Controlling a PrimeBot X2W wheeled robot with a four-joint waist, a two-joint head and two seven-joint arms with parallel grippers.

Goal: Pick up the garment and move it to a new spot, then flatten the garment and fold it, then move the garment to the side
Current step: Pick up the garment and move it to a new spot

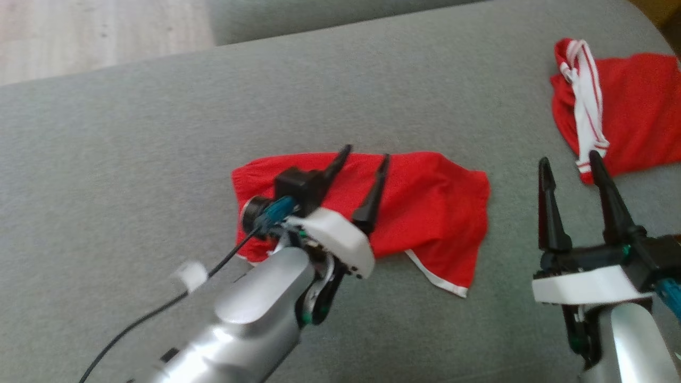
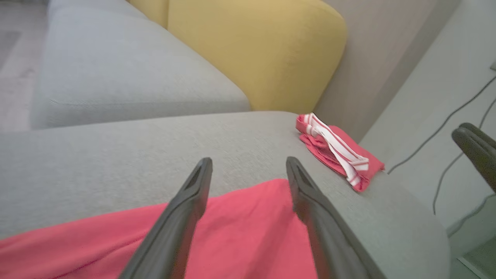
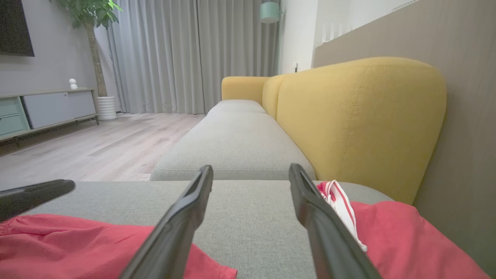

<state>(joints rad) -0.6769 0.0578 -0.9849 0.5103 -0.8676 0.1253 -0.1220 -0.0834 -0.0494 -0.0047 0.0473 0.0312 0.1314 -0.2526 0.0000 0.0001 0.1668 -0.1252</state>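
Task's thing: the plain red cloth garment with a thin white hem (image 1: 425, 213) lies spread on the grey fabric sofa cushion (image 1: 319, 85), directly beneath and just ahead of the left tool (image 1: 366, 154).
Key relation: the garment's long axis runs crosswise to the left tool's fingers. About half lies on the tool's left and the other half runs off to its right, toward the right tool (image 1: 568, 159).
Nearer arm: the left one, since its fingertips reach the garment's far edge. The right tool stands apart from the garment's right end, with bare cushion between.
Left tool state: released, with the fingers spread and no cloth between them. In the left wrist view the red garment (image 2: 240, 232) shows in the gap, under the fingers.
Left arm pose: the forearm comes in low from the near side and the fingers slant forward and down over the cloth.
Right tool state: released, with the fingers wide and nothing held.
Right arm pose: the fingers point away across the cushion.
Other cloth: a second red garment with white stripes (image 1: 633, 106) lies ahead and to the right of the right tool, well apart from the first.
Next move, judged: the left tool probably needs to drop onto an edge to regrasp.
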